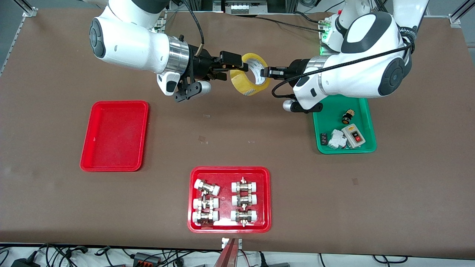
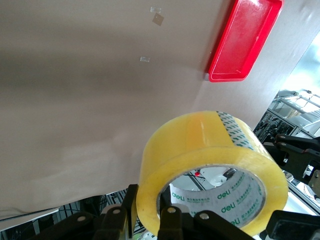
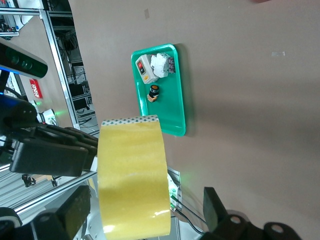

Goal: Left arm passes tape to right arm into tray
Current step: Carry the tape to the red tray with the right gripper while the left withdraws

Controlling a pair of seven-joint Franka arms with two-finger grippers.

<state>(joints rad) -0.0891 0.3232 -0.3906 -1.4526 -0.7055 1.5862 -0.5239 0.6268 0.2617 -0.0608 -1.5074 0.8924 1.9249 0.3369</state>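
- Above the bare surface (image 1: pixel 237 122), midway between the two arms, the tape (image 1: pixel 249 74) hangs in the left gripper (image 1: pixel 268 71), pinched through its wall.
- The right gripper (image 1: pixel 237 66) has its fingers spread around the roll's rim, not yet clamped.
- If the left lets go early, the roll could drop and roll away.
- The tray (image 1: pixel 115 135) waits empty on the left arm's side.

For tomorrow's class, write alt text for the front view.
Two white robot arms meet above a brown table: the left gripper holds a yellowish translucent roll of packing tape, the right gripper's open fingers around its rim. The plain red plastic tray waits below.
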